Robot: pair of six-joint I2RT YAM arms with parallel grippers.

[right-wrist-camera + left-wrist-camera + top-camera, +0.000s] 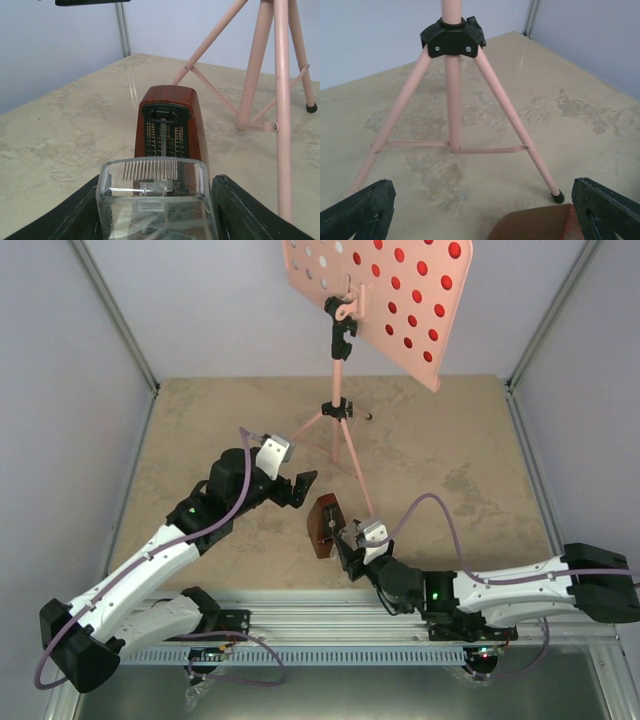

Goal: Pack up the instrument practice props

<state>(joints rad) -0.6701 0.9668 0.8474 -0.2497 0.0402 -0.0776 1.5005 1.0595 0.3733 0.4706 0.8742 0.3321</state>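
The pink music stand [340, 435] stands at the table's back middle on three legs. Its hole-dotted desk [385, 295] shows red through the right holes and white through the left ones, so the sheets sit behind it. The brown metronome [322, 525] stands in front of the stand, its scale facing my right wrist camera [167, 125]. My right gripper [346, 539] [157, 210] is shut on the metronome's clear cover [155, 195]. My left gripper [303, 490] [480, 215] is open and empty just left of and above the metronome top [535, 225].
One stand leg's black foot [558, 196] rests close beside the metronome; the same leg runs past my right gripper [282, 125]. Grey walls enclose the table on the left, back and right. A metal rail [330, 625] carries both arm bases at the near edge.
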